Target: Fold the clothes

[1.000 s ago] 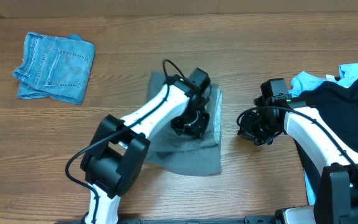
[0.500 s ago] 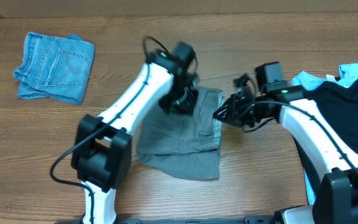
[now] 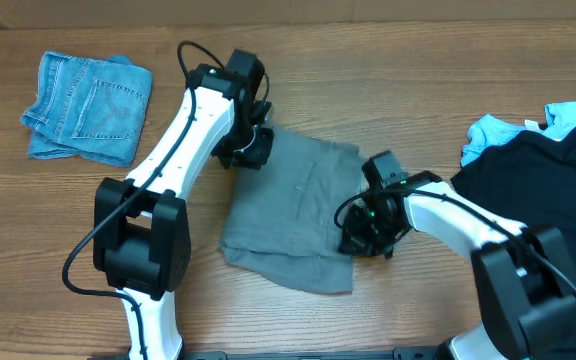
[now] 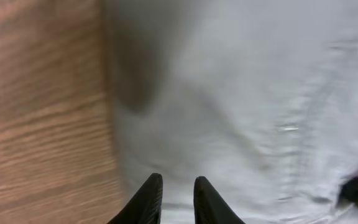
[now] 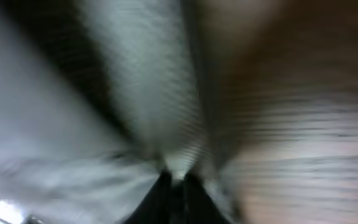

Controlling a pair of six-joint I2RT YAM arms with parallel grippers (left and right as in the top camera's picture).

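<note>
Mid-fold, grey shorts (image 3: 288, 215): right end effector (image 5: 176, 183) clamps their edge; left end effector (image 4: 173, 186), I can't tell if gripping. Nxt: carry edge over.

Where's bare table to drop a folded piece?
Free: front-left table, below the denim shorts; far strip between the grey shorts and the light-blue garment. Crowded: right side, under the black garment, and around the grey shorts, where the left tool and right tool are.

Plain mid-grey shorts (image 3: 293, 215), blue denim shorts (image 3: 86, 108), a black garment (image 3: 548, 190) and a light-blue garment (image 3: 496, 130) on a brown wood-grain worktop (image 3: 418, 80)
</note>
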